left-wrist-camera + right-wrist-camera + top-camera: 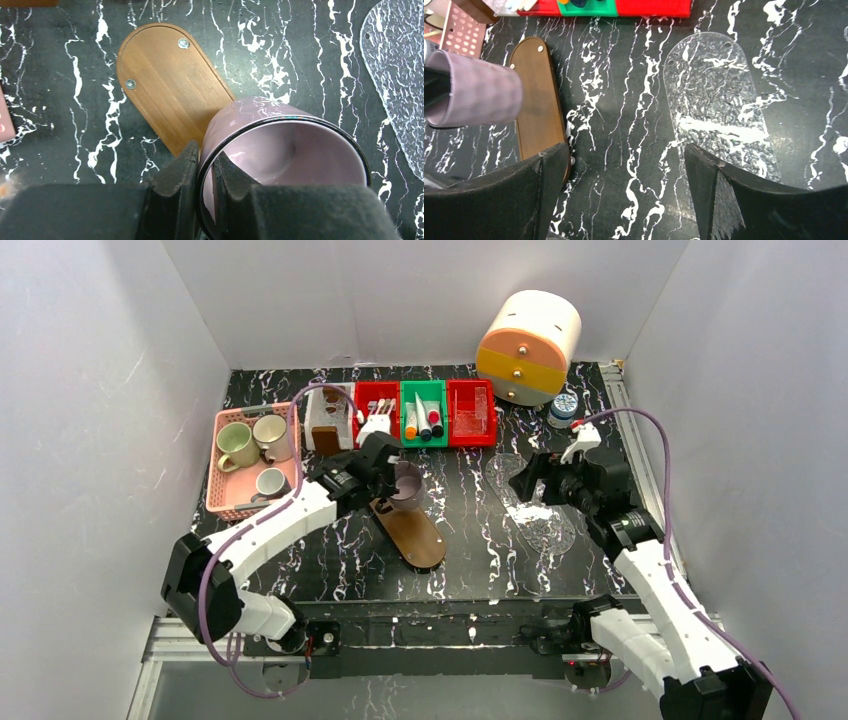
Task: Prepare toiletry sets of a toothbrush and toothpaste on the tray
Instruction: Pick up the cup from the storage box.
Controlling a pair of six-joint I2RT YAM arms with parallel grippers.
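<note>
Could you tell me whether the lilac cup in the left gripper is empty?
Empty: the left wrist view looks into the lilac cup, and its inside shows bare. The left gripper pinches its rim.

Lilac mug (408,485) low over wooden tray (418,540)

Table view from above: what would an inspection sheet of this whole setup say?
Surface: black marbled table.
Job's things: tubes in green bin, toothbrushes in red bin; no set on wooden tray or clear tray.
Clutter: basket of mugs, drawer unit, jar.
Grippers: left gripper shut on lilac cup's rim; right gripper open, empty.
Cables: purple cable looping along each arm.
Surroundings: white walls.
</note>
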